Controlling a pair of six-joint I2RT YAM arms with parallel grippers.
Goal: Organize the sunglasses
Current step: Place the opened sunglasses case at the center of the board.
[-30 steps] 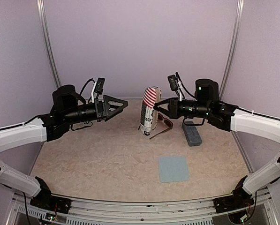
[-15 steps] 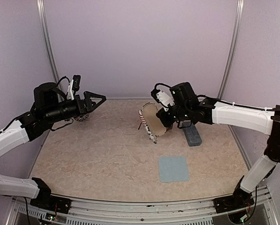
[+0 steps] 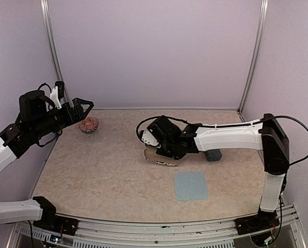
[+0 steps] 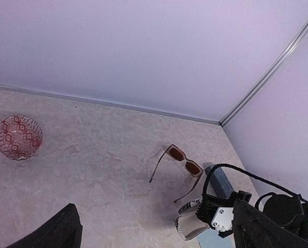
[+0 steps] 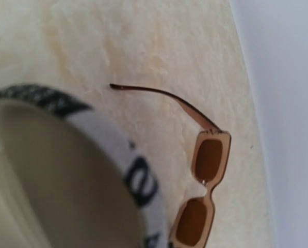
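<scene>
Right claw (image 3: 155, 149) grasping striped pouch (image 5: 112, 142), left claw (image 3: 85, 108) splayed; brown sunglasses (image 5: 208, 160) beyond right claw risk snagging on sagging pouch mouth.

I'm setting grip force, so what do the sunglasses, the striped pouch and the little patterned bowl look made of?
The sunglasses look like glossy, translucent amber-brown plastic with tinted lenses; light passes through the frame. The pouch looks like soft matte fabric, since its printed rim sags open over a plain tan lining. The bowl is probably glass or glazed ceramic with a red-and-white pattern, but it is too small to tell.
</scene>
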